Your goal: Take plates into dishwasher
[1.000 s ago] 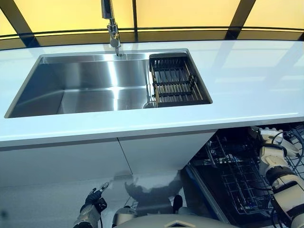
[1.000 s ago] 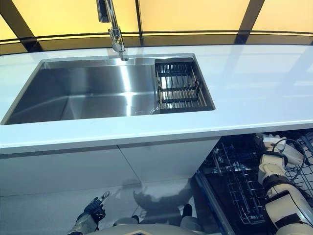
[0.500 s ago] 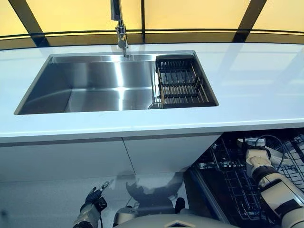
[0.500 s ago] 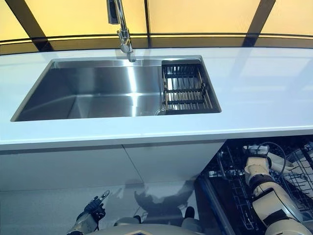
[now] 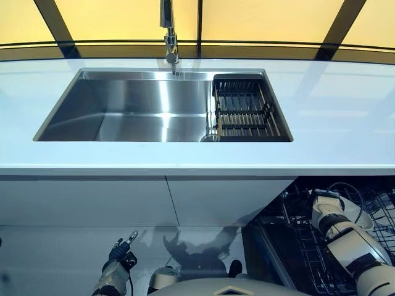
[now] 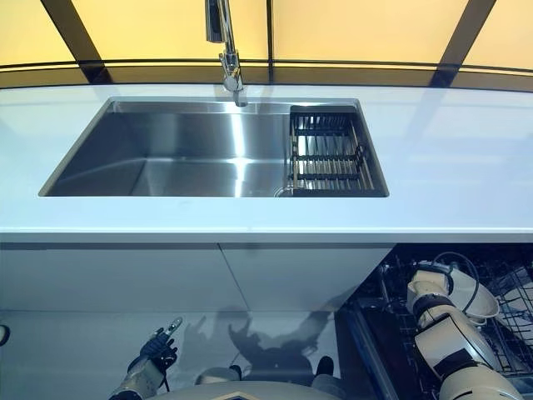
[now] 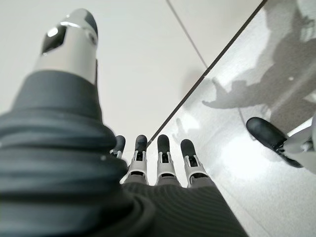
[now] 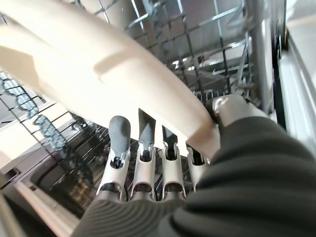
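Observation:
A cream plate (image 8: 98,54) lies across my right hand (image 8: 148,173), pinched between the thumb on its rim and the fingers under it. The hand holds it over the wire rack (image 8: 207,44) of the open dishwasher. In the left eye view the plate (image 5: 357,213) shows as a white rim beside my right wrist, low at the right under the counter edge. My left hand (image 5: 118,251) hangs low at the lower left in front of the cabinet doors, with its fingers (image 7: 163,153) straight and empty.
The steel sink (image 5: 142,111) is set in the white counter (image 5: 333,123), with a dark drying rack (image 5: 244,114) in its right end and a faucet (image 5: 168,37) behind. The dishwasher rack (image 5: 302,246) stands out below the counter at the right. White cabinet doors (image 5: 92,200) are at the left.
The camera has shifted, so the sink sits further right in view. My right hand with the plate has moved left and deeper under the counter edge. The left hand has stayed put.

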Robot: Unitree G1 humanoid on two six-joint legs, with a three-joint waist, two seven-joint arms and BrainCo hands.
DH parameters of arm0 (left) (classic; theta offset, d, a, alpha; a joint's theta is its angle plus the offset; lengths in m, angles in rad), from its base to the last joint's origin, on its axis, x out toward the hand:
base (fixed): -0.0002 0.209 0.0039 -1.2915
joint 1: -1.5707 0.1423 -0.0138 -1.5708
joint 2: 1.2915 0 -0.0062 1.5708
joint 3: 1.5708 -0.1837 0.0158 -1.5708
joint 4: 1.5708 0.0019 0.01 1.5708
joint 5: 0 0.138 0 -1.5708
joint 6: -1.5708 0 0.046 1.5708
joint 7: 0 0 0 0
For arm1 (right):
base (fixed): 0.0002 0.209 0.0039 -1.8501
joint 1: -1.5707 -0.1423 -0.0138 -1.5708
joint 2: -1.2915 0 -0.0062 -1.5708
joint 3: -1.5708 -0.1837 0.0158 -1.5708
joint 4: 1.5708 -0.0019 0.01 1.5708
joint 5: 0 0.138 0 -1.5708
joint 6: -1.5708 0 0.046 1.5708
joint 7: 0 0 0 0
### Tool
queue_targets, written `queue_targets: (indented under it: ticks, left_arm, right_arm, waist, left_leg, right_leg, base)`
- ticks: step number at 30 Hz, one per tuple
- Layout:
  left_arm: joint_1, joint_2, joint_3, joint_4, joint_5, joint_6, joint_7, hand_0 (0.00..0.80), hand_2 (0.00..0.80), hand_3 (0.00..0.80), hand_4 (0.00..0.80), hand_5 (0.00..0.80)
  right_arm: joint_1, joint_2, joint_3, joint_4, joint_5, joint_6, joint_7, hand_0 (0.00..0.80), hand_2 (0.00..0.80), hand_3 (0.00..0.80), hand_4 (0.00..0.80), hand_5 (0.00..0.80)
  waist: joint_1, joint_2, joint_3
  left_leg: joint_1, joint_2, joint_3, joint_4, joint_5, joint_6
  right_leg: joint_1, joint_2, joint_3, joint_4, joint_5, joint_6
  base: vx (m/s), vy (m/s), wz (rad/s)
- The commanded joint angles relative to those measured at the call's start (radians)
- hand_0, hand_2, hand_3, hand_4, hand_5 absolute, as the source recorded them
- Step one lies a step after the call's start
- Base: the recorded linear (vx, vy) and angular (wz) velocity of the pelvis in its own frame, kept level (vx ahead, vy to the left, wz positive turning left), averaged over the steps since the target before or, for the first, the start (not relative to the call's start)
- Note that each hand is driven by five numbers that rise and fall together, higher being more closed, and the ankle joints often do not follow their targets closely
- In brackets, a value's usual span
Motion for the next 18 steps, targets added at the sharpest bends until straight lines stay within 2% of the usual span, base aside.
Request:
queue_targets:
  ticks: [1,6,7,8,18]
  left_arm:
    - [-0.085,0.027,-0.007,-0.015,-0.045,-0.048,-0.005,0.000,0.000,0.000,0.000,0.000]
    - [-0.086,0.031,0.005,-0.014,-0.058,-0.065,-0.012,0.000,0.000,0.000,0.000,0.000]
    - [-0.087,0.032,0.004,-0.017,-0.064,-0.066,-0.012,0.000,0.000,0.000,0.000,0.000]
    - [-0.087,0.032,0.003,-0.019,-0.066,-0.068,-0.014,0.000,0.000,0.000,0.000,0.000]
    - [-0.092,0.027,-0.004,-0.037,-0.080,-0.070,-0.020,0.000,0.000,0.000,0.000,0.000]
  right_arm:
    - [-0.162,-0.014,0.088,0.104,-0.009,0.039,0.043,0.800,0.800,0.800,0.800,0.800]
    - [-0.147,-0.001,0.093,0.117,0.023,0.050,0.090,0.800,0.800,0.800,0.800,0.800]
    - [-0.143,0.002,0.094,0.117,0.031,0.055,0.091,0.304,0.304,0.304,0.304,0.304]
    - [-0.141,0.003,0.094,0.117,0.027,0.056,0.086,0.000,0.000,0.000,0.000,0.000]
    - [-0.144,-0.012,0.075,0.100,0.080,0.067,0.032,0.000,0.000,0.000,0.000,0.000]
  waist:
    - [0.005,-0.006,0.063]
    - [-0.002,0.006,0.070]
    - [-0.004,0.007,0.070]
    - [-0.005,0.008,0.069]
    - [-0.013,0.005,0.066]
  left_leg:
    - [-0.047,-0.047,-0.008,0.044,-0.029,0.066]
    - [-0.047,-0.052,-0.003,0.028,-0.023,0.066]
    - [-0.046,-0.052,-0.002,0.025,-0.022,0.066]
    - [-0.045,-0.053,-0.002,0.024,-0.022,0.066]
    - [-0.035,-0.055,0.002,0.009,-0.022,0.068]
  right_leg:
    - [-0.016,-0.073,-0.010,0.019,-0.018,0.058]
    - [-0.022,-0.073,-0.005,0.012,-0.016,0.059]
    - [-0.024,-0.073,-0.003,0.011,-0.015,0.059]
    - [-0.024,-0.073,-0.002,0.011,-0.015,0.059]
    - [-0.027,-0.073,-0.002,0.010,-0.014,0.061]
  base:
    - [-0.072,0.013,0.04]
    - [-0.036,0.017,0.02]
    - [0.000,0.000,0.00]
    - [0.000,0.000,0.00]
    - [0.000,0.000,0.00]
